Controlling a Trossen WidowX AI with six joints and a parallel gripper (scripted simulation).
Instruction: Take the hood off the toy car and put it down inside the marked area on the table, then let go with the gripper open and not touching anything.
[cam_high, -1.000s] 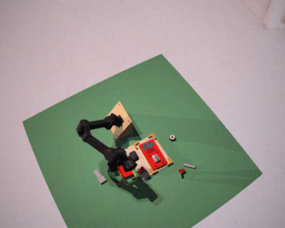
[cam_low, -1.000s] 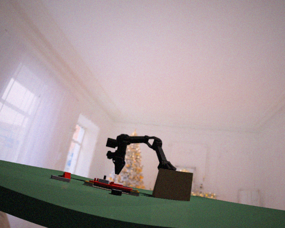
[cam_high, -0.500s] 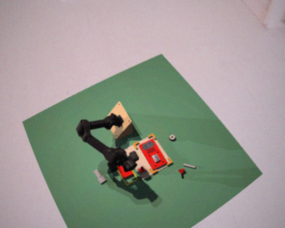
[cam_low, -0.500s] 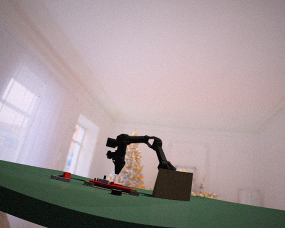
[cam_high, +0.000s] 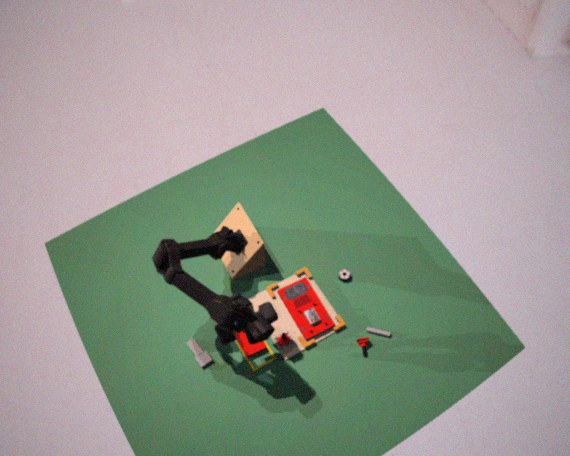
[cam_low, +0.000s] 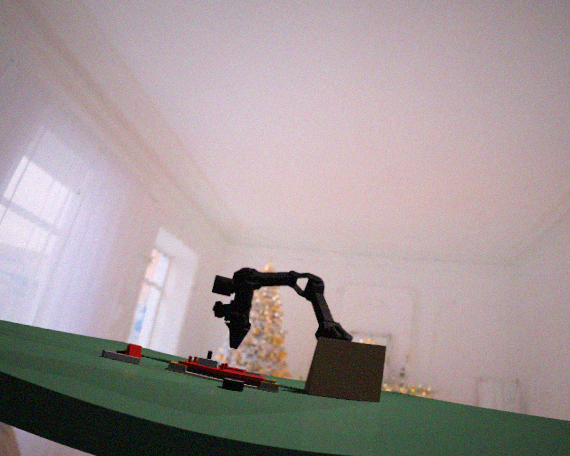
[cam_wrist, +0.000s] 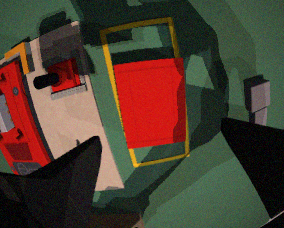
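Note:
The red hood lies flat on the green table inside the yellow marked outline. Its one edge runs close along a long side of the outline. The red toy car sits on a beige board beside it. My gripper is open and hangs above the hood, with its fingers well clear of it. Nothing is between the fingers. In the exterior view the hood is hidden.
A grey block lies beside the outline. A small red and grey part sits at the board's corner. A wheel, a grey bar and a small red piece lie beyond the car. The arm stands on a wooden base.

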